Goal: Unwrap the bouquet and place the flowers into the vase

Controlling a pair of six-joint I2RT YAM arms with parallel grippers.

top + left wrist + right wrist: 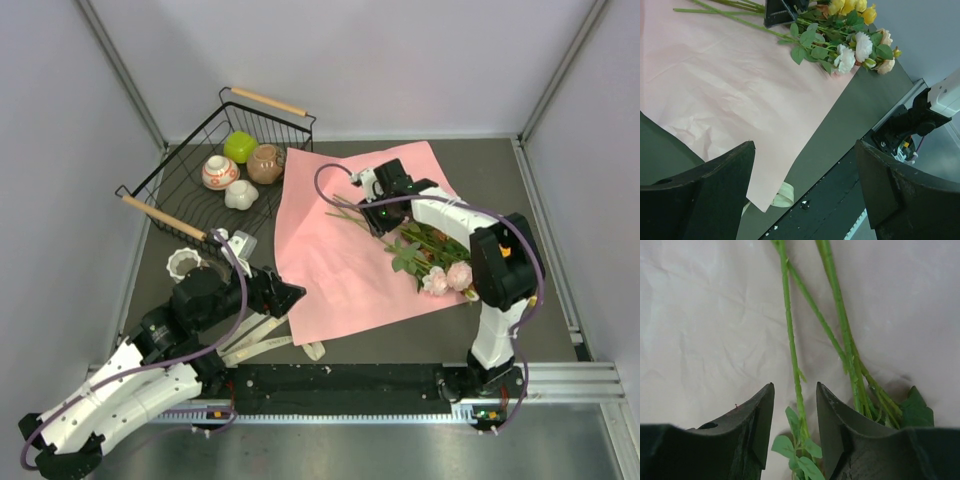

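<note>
Left jaws wide at pink paper [330, 265] corner; right jaws narrowly apart astride stem [790, 340]

The dark grey table [480, 175] carries a flat sheet of pink wrapping paper [320, 250] across its middle. A black wire basket [185, 185] stands at the far left. A white ribbed vase [185, 264] is just nearer, and a cream ribbon [262, 345] lies by the paper's near corner.

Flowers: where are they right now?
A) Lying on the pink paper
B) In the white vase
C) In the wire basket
A: the flowers lie flat with their stems on the pink paper, while the vase stands off to the side with nothing in it.
</note>
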